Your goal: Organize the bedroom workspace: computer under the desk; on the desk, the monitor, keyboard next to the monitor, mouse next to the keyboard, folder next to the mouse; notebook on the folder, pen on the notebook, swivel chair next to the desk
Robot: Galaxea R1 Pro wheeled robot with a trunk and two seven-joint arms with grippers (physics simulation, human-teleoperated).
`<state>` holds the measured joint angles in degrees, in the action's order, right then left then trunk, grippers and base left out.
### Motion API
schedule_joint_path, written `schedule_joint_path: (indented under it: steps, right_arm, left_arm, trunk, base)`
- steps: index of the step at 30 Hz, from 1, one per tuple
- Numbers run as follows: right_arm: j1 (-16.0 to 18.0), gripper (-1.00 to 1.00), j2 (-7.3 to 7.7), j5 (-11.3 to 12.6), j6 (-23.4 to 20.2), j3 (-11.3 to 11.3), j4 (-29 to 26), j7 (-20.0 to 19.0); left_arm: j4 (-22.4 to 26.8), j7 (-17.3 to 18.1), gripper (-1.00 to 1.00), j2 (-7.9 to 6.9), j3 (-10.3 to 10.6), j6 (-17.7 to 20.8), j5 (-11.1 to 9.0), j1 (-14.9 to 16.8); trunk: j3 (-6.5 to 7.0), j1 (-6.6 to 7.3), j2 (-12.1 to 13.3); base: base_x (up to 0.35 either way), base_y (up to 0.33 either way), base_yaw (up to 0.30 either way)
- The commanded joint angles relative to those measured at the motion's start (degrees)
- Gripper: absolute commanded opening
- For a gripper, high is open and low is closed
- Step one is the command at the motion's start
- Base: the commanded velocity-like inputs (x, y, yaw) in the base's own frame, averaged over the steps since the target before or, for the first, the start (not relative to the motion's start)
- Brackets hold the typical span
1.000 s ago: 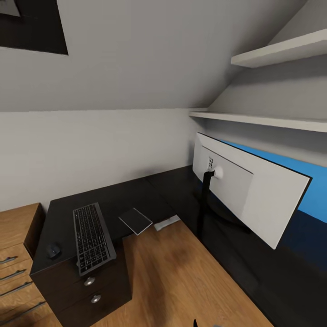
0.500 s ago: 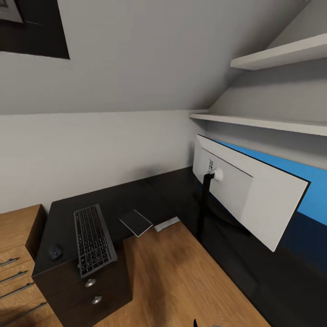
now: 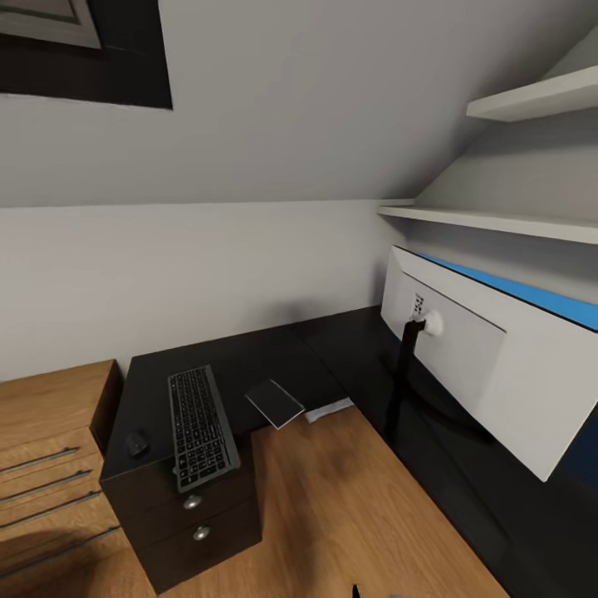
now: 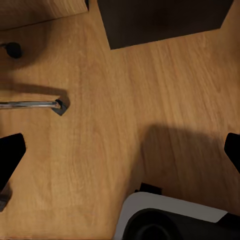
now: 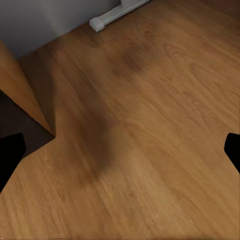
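Both grippers hang above bare wood floor [image 5: 150, 150], jaws spread wide, grasping nothing: the left gripper [image 4: 120, 150] and the right gripper [image 5: 120, 155]. Well ahead of them stands the black counter [image 3: 249, 365]. On it, from the left, lie the mouse [image 3: 136, 443], the keyboard [image 3: 199, 428], a small dark pad [image 3: 275, 403], then the monitor [image 3: 490, 357], its pale back showing.

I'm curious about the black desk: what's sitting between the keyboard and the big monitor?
In the head view, a small dark flat pad lies on the desk between the keyboard and the monitor.
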<state>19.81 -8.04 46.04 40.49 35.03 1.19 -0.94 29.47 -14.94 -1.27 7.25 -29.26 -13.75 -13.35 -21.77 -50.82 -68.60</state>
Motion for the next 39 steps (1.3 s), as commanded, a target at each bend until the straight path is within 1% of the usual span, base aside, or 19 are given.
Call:
schedule_joint_path:
  steps: [1,2,3,6,13,21,22,24,25,28,35,39]
  right_arm:
    - [0.05,1.0,-0.04,0.17,0.21,0.47,0.13,-0.08]
    - [0.05,1.0,-0.04,-0.23,0.21,0.47,0.13,-0.07]
    - [0.05,1.0,-0.01,-2.19,0.2,0.47,0.13,0.03]
    - [0.05,1.0,0.02,-3.65,0.2,0.47,0.13,0.1]
    - [0.05,1.0,0.1,-4.73,0.2,0.47,0.13,0.14]
    - [0.05,1.0,0.15,-4.92,0.2,0.47,0.13,0.15]
    - [0.05,1.0,0.14,-5.91,0.2,0.49,0.13,0.15]
    - [0.05,1.0,0.14,-6.68,0.2,0.48,0.13,0.17]
    - [0.05,1.0,0.14,-7.54,0.2,0.48,0.13,0.19]
    - [0.05,1.0,0.09,-8.98,0.16,0.48,0.18,0.23]
    - [0.05,1.0,0.13,-10.02,0.13,0.48,0.21,0.24]
    - [0.05,1.0,0.13,-10.17,0.17,0.47,0.21,0.24]
  left_arm:
    - [0.05,-0.36,1.0,-0.07,0.49,-0.13,-0.5,-0.01]
    - [0.01,-0.35,1.0,-0.07,0.49,-0.14,-0.5,-0.01]
    - [-0.06,-0.35,1.0,-0.06,0.49,-0.17,-0.49,-0.01]
    - [-0.09,-0.35,1.0,-0.04,0.49,-0.21,-0.46,-0.01]
    - [-0.11,-0.41,1.0,-0.05,0.49,-0.21,-0.41,-0.01]
    - [-0.11,-0.41,1.0,-0.05,0.49,-0.24,-0.4,-0.01]
    - [-0.11,-0.43,1.0,-0.16,0.49,-0.3,-0.46,-0.01]
    - [-0.11,-0.43,1.0,-0.18,0.49,-0.32,-0.47,-0.01]
    - [-0.11,-0.43,1.0,-0.2,0.49,-0.34,-0.46,-0.01]
    - [-0.11,-0.43,1.0,-0.16,0.49,-0.35,-0.43,-0.01]
    - [-0.11,-0.44,1.0,-0.06,0.48,-0.53,-0.42,-0.01]
    - [-0.11,-0.44,1.0,0.08,0.49,-0.96,-0.41,-0.01]
  trunk:
    - [-0.09,-0.01,-0.04]
    - [-0.14,-0.01,-0.04]
    - [-0.18,-0.01,-0.04]
    - [-0.32,-0.01,-0.04]
    - [-0.7,-0.01,-0.04]
    - [-1.19,-0.01,-0.04]
    - [-1.26,-0.01,-0.04]
    - [-1.39,-0.01,-0.04]
    - [-1.45,-0.01,-0.04]
    - [-1.66,-0.01,-0.04]
    - [-2.14,-0.01,-0.04]
    - [-1.7,0.87,1.57]
  base:
    - [0.0,0.0,0.257]
    - [0.0,0.0,0.257]
    - [-0.077,-0.068,0.257]
    - [-0.142,-0.118,0.256]
    - [-0.218,-0.189,0.237]
    - [-0.085,-0.306,0.213]
    - [-0.008,-0.337,0.202]
    - [-0.006,-0.31,0.2]
    - [-0.003,-0.201,0.197]
    - [-0.002,-0.124,0.195]
    - [-0.001,-0.033,0.184]
    - [0.0,-0.007,0.175]
